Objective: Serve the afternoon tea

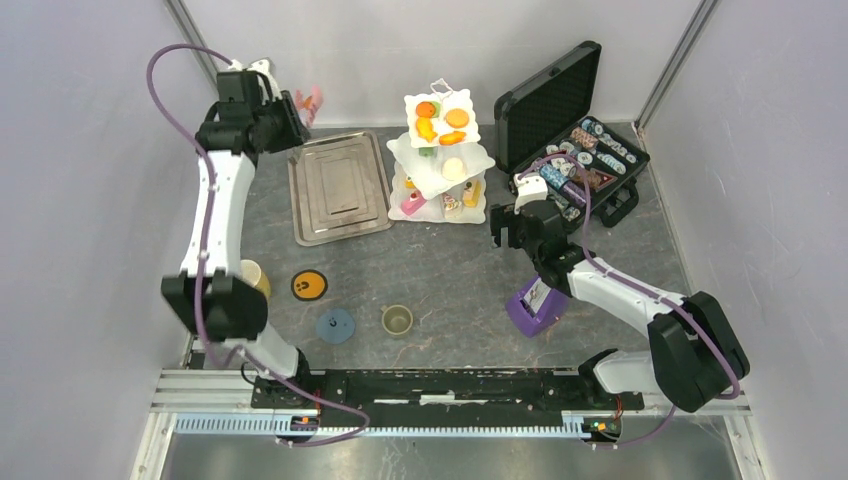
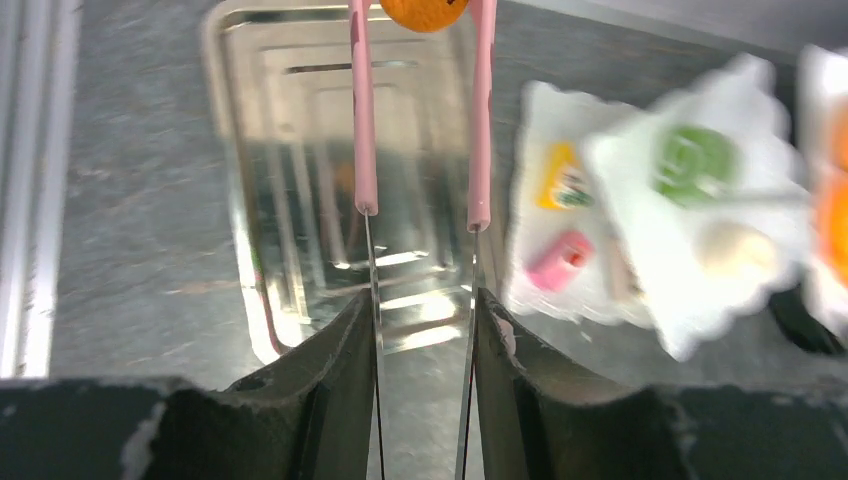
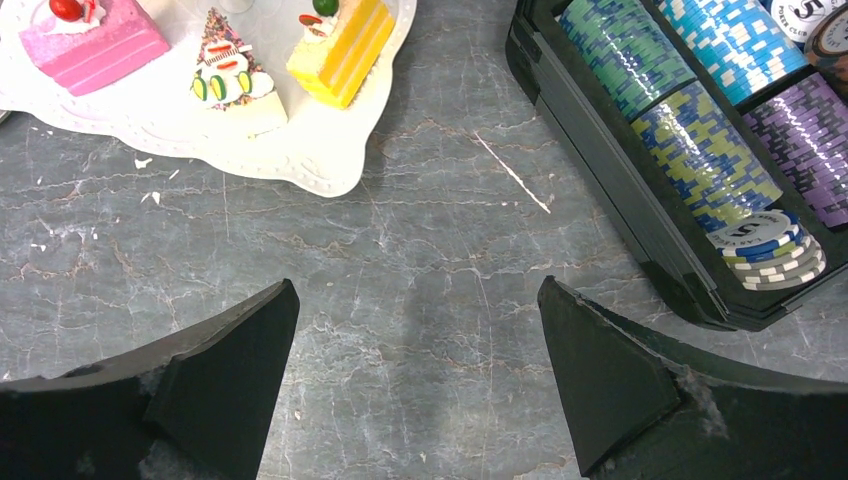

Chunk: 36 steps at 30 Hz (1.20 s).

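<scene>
- Left gripper (image 2: 425,305): closed on the metal end of a pair of pink-armed tongs (image 2: 365,130). The tongs' far tips pinch a small orange pastry (image 2: 422,12), only partly in frame at the top of the wrist view.
- The pastry hangs above the far end of the steel tray (image 2: 250,150), apart from its surface. I see nothing lying on the tray in either view.
- Three-tier stand (image 1: 425,180): just right of the tray and well stocked. Orange pieces on top, a green and a cream piece on the middle tier, a pink cake (image 3: 95,40) and a yellow cake (image 3: 340,40) on the bottom tier.
- Right gripper (image 3: 417,290): jaws wide apart, holding nothing. It hovers over bare table between the stand's bottom tier and the black chip case (image 1: 580,150).
- Drinks: yellow mug (image 1: 257,275) half hidden behind the left arm, just beside the orange coaster (image 1: 309,285). Olive cup (image 1: 397,320) near the blue coaster (image 1: 335,326), not on it. Neither cup sits on a coaster.
- Purple card holder (image 1: 535,305) stands under the right forearm, apart from the tea things.
- Judgement: early stage. One pastry is in the tongs mid-transfer, likely headed for the tray. Setting it down, any further pastries and pairing cups with coasters all appear to remain.
</scene>
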Each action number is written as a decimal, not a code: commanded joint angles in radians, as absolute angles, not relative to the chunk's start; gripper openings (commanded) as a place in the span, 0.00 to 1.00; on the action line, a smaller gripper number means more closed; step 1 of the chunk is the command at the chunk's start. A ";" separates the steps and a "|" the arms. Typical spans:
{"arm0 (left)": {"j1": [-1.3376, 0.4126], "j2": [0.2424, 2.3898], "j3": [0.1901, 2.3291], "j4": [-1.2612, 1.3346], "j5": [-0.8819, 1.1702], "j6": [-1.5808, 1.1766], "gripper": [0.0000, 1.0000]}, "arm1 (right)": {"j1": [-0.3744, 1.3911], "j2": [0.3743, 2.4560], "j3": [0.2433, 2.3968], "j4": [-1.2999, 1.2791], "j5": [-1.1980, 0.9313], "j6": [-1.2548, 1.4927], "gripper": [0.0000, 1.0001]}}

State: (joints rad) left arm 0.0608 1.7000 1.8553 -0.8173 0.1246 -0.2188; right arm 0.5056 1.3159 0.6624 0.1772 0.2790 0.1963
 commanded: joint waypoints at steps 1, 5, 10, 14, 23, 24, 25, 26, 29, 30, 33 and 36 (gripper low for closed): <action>-0.113 1.479 1.762 -0.791 0.233 -0.219 0.18 | 0.500 1.277 0.660 0.165 0.283 0.195 0.98; -0.277 1.394 1.730 -0.767 0.220 -0.196 0.18 | 0.499 1.268 0.658 0.165 0.292 0.191 0.98; -0.361 1.417 1.760 -0.764 0.213 -0.187 0.18 | 0.499 1.254 0.651 0.171 0.298 0.187 0.98; -0.383 1.453 1.779 -0.768 0.212 -0.186 0.21 | 0.500 1.241 0.645 0.174 0.306 0.184 0.98; -0.417 1.545 1.802 -0.733 0.240 -0.202 0.23 | 0.499 1.238 0.641 0.181 0.301 0.189 0.98; -0.419 1.550 1.805 -0.732 0.237 -0.201 0.25 | 0.499 1.238 0.642 0.181 0.300 0.188 0.98; -0.420 1.553 1.808 -0.733 0.237 -0.200 0.27 | 0.499 1.238 0.642 0.182 0.298 0.189 0.98; -0.421 1.556 1.810 -0.733 0.237 -0.198 0.29 | 0.499 1.240 0.641 0.183 0.296 0.190 0.98; -0.423 1.557 1.809 -0.734 0.232 -0.195 0.37 | 0.499 1.244 0.640 0.185 0.289 0.193 0.98; -0.423 1.556 1.809 -0.733 0.232 -0.195 0.40 | 0.501 1.245 0.640 0.185 0.287 0.192 0.98; -0.424 1.553 1.812 -0.735 0.229 -0.192 0.46 | 0.500 1.245 0.640 0.188 0.285 0.193 0.98; -0.423 1.548 1.812 -0.734 0.225 -0.183 0.49 | 0.499 1.248 0.640 0.188 0.283 0.196 0.98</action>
State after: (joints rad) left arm -0.4168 1.5623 1.7664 -0.7841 0.2195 -0.2199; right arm 0.5018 1.2610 0.6426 0.1570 0.2882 0.1940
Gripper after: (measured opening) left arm 0.482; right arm 0.982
